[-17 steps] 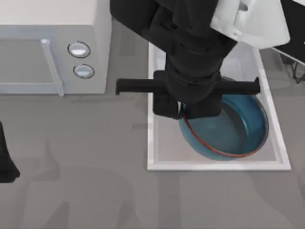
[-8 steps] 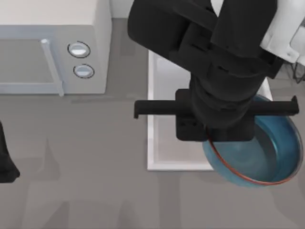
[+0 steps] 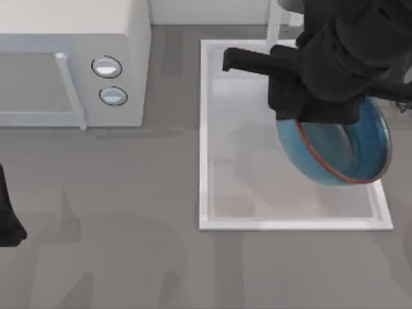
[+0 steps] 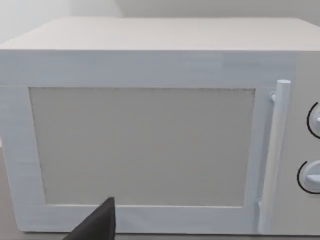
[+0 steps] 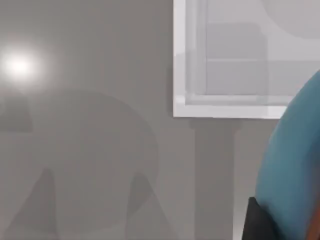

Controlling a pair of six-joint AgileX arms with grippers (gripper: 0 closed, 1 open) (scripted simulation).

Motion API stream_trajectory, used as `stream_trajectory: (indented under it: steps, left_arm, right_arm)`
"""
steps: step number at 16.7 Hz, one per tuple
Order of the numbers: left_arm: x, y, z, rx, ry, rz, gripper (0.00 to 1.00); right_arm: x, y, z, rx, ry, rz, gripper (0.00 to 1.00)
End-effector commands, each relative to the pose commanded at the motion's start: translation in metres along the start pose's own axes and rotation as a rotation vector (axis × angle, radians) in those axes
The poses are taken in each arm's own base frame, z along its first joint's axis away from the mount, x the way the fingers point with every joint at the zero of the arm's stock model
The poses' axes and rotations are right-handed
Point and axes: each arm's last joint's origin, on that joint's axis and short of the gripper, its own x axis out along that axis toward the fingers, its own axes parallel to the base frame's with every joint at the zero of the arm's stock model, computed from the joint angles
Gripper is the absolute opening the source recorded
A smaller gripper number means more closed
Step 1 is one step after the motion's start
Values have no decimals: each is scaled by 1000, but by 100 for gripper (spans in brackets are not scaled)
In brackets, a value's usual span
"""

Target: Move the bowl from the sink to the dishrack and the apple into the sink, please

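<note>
The blue bowl [image 3: 347, 148] with its thin red rim hangs tilted above the right side of the white sink [image 3: 205, 161]. My right gripper [image 3: 297, 121] is shut on the bowl's left rim, under the black arm. In the right wrist view the bowl's blue wall [image 5: 295, 165] sits beside a dark finger [image 5: 257, 222], with a corner of the sink [image 5: 180, 107] above. A few thin wires of the dishrack [image 3: 405, 106] show at the right edge. The apple is out of view. My left arm [image 3: 6, 219] is parked at the left edge.
A white microwave [image 3: 71, 58] with two round knobs stands at the back left and faces the left wrist camera [image 4: 140, 145]. The white faucet post [image 3: 275, 22] rises at the sink's far rim. Grey counter lies in front of the sink.
The right arm lifted the bowl off the sink floor, swung it right and toward the front, then carried it back toward the far right. The bowl now tilts more.
</note>
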Motion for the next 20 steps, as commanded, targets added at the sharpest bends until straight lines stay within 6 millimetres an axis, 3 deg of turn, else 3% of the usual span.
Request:
stream_trajectory:
  steps: [5,9,12,15,17,20]
  left_arm:
    - [0,0,0,0,0,0,100]
    - [0,0,0,0,0,0,100]
    - [0,0,0,0,0,0,100]
    - [0,0,0,0,0,0,100]
    - [0,0,0,0,0,0,100]
    - [0,0,0,0,0,0,100]
  right_arm:
    - [-23,-88,71,40,-351,207,0]
    - [-58,-174,102,-19,-741,201,0]
    - [-85,-232,105,-102,-1001,87,0]
    - [-107,-276,98,-182,-1171,-61,0]
    - [-115,-293,93,-217,-1227,-134,0]
    - [-118,-299,90,-231,-1245,-163,0]
